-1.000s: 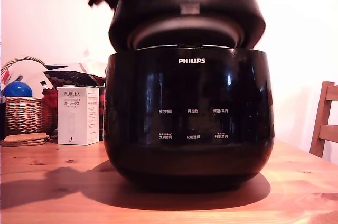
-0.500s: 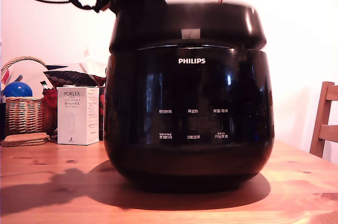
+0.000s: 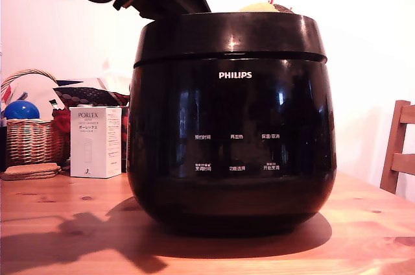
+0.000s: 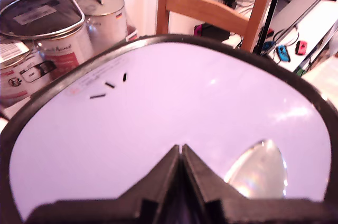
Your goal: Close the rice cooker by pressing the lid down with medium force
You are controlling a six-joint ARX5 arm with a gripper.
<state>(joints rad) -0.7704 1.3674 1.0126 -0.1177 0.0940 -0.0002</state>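
The rice cooker [image 3: 231, 139] stands mid-table [image 3: 71, 223], its lid [image 3: 230, 36] down on it; behind, toward the table's far edge at the exterior view's left, a box [image 3: 95, 142] stands beside a basket [image 3: 35, 139]

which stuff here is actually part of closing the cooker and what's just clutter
Part of the job:
- rice cooker, black, on the table
- lid, down on the body in the exterior view
- gripper, fingers together, tips on the lid's pale top

Just lying about:
- white box
- wicker basket with a blue ball
- wooden chair
- paint cans in the wrist view
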